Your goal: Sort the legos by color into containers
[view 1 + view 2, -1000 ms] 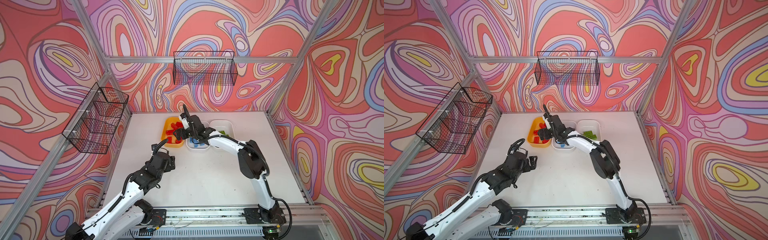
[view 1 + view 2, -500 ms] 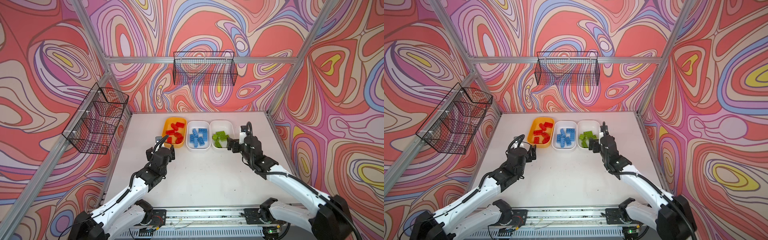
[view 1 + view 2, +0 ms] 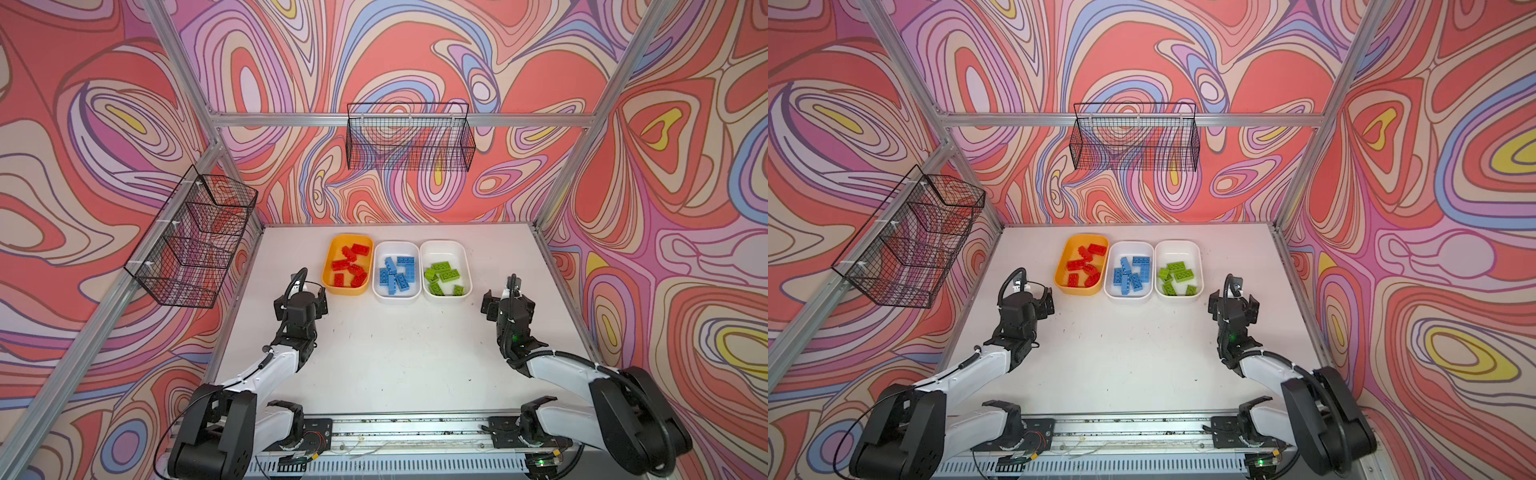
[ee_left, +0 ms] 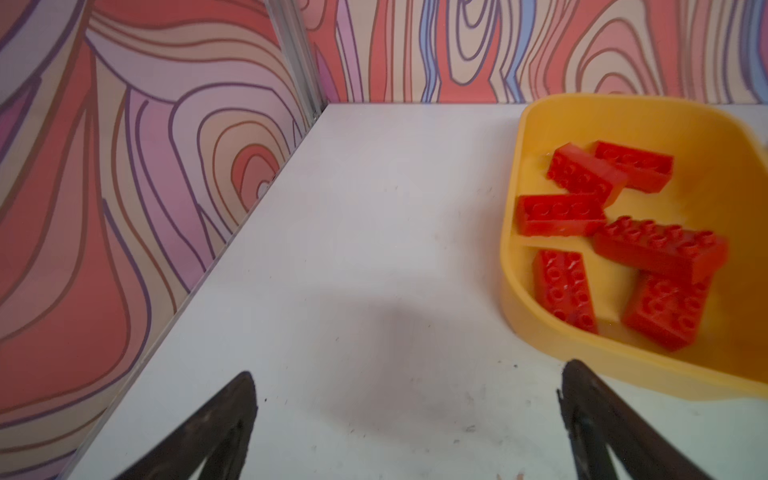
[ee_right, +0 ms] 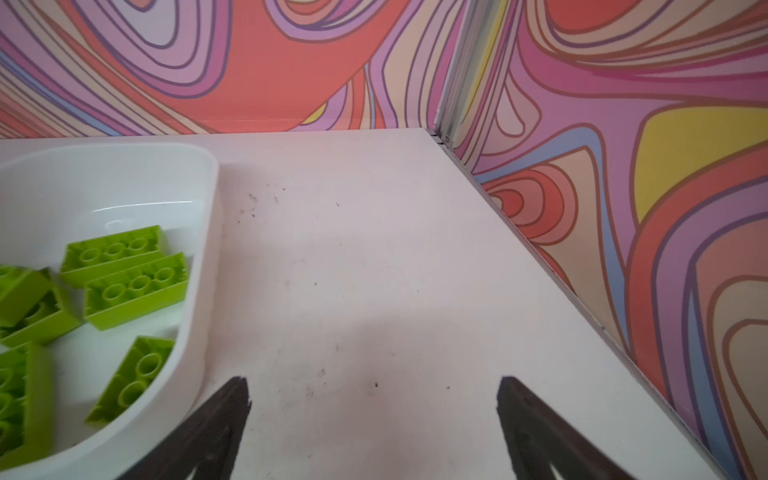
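Note:
Three containers stand in a row at the back of the table in both top views. The yellow-orange tub (image 3: pixel 328 266) holds red legos (image 3: pixel 351 266). The middle white tub (image 3: pixel 395 296) holds blue legos (image 3: pixel 397 274). The right white tub (image 3: pixel 446 296) holds lime green legos (image 3: pixel 444 276). My left gripper (image 3: pixel 300 298) hovers open just left of the yellow tub's near corner. Its wrist view shows that tub (image 4: pixel 509 257), the red legos (image 4: pixel 660 249) and bare table between the fingers of the gripper (image 4: pixel 411 370). My right gripper (image 3: pixel 508 301) is open, right of the green legos' tub (image 5: pixel 203 266), over bare table.
Black wire baskets hang on the back wall (image 3: pixel 409 141) and the left wall (image 3: pixel 195 241). Patterned walls close three sides of the white table (image 3: pixel 395 361). An aluminium rail (image 3: pixel 407 428) with both arm bases runs along the front edge.
The right arm pulled back from over the yellow tub and swung to the right of the green legos' tub. The left gripper shifted a little left and toward the back.

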`<act>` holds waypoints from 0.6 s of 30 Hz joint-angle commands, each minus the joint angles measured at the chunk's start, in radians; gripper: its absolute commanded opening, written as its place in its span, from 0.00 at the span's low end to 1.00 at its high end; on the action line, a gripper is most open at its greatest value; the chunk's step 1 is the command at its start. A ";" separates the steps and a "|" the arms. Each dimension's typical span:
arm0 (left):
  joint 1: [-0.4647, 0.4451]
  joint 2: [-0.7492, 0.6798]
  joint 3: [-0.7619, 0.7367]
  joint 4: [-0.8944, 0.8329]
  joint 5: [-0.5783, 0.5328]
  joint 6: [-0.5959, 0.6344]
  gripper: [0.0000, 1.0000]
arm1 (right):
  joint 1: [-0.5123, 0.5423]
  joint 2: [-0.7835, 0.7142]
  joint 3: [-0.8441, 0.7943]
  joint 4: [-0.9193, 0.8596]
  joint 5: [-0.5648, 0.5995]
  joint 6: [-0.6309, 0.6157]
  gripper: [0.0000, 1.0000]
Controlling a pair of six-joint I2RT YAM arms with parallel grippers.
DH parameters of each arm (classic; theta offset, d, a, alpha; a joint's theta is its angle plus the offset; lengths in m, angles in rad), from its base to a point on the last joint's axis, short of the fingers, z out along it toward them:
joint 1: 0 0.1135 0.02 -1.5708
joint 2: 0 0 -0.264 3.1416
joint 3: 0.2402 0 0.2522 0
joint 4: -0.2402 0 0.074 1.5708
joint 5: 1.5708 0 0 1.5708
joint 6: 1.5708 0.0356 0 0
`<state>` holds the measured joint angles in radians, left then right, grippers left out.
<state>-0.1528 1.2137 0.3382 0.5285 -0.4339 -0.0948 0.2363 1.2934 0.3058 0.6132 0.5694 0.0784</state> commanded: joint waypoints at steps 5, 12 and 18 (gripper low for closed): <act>0.098 0.151 -0.034 0.318 0.098 0.011 1.00 | -0.146 0.207 0.010 0.425 -0.194 0.018 0.98; 0.135 0.292 -0.037 0.464 0.229 0.021 1.00 | -0.192 0.415 0.034 0.621 -0.342 -0.009 0.98; 0.154 0.334 0.028 0.393 0.358 0.051 1.00 | -0.207 0.417 0.065 0.557 -0.404 -0.015 0.98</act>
<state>-0.0124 1.5402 0.3496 0.8742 -0.1604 -0.0696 0.0364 1.7031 0.3485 1.1091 0.2203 0.0860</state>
